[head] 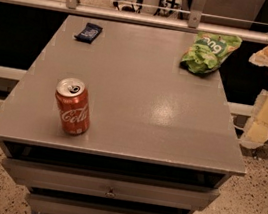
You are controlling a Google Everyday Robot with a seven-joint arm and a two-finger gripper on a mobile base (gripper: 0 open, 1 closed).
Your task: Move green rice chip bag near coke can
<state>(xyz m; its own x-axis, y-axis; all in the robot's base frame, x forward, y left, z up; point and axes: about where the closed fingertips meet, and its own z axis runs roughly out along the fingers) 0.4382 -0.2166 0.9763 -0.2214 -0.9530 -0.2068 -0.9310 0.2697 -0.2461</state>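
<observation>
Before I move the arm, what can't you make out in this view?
In the camera view:
gripper: off the table's right side, partly cut off by the picture's right edge.
green rice chip bag: lettering partly lost in its folds.
dark blue bar: label too small to read.
coke can: far side turned away.
drawers: insides hidden by their fronts; lowest cut off by the bottom edge.

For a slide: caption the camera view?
Green rice chip bag far right, coke can near left on the table; gripper hangs off its right edge.
</observation>
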